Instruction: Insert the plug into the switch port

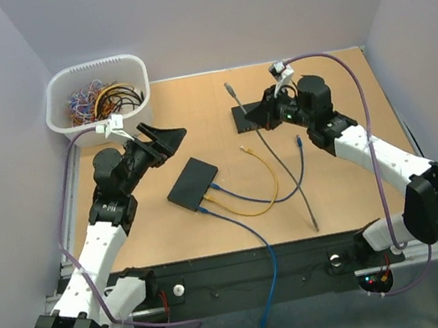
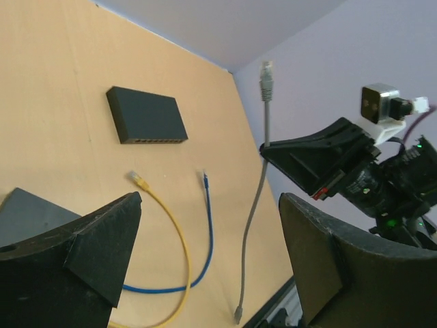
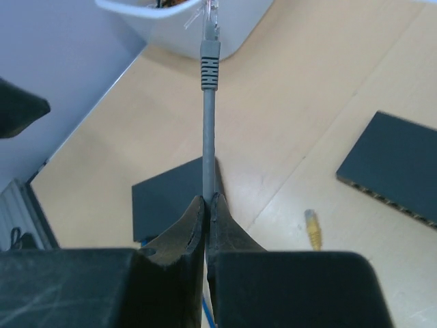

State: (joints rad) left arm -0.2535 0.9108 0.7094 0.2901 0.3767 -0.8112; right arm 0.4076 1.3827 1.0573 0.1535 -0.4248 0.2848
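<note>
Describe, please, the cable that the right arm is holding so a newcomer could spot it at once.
On the light wooden table, find the right tool, shut at the back right. The thin grey network cable pinched in it rises to a clear plug. Unlike the yellow cable and blue cable lying flat, it alone is grey and lifted.

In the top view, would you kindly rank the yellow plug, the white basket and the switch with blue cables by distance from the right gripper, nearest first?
1. yellow plug, nearside of the right gripper, which pinches the grey cable.
2. switch with blue cables, table centre.
3. white basket, far left corner.
</note>
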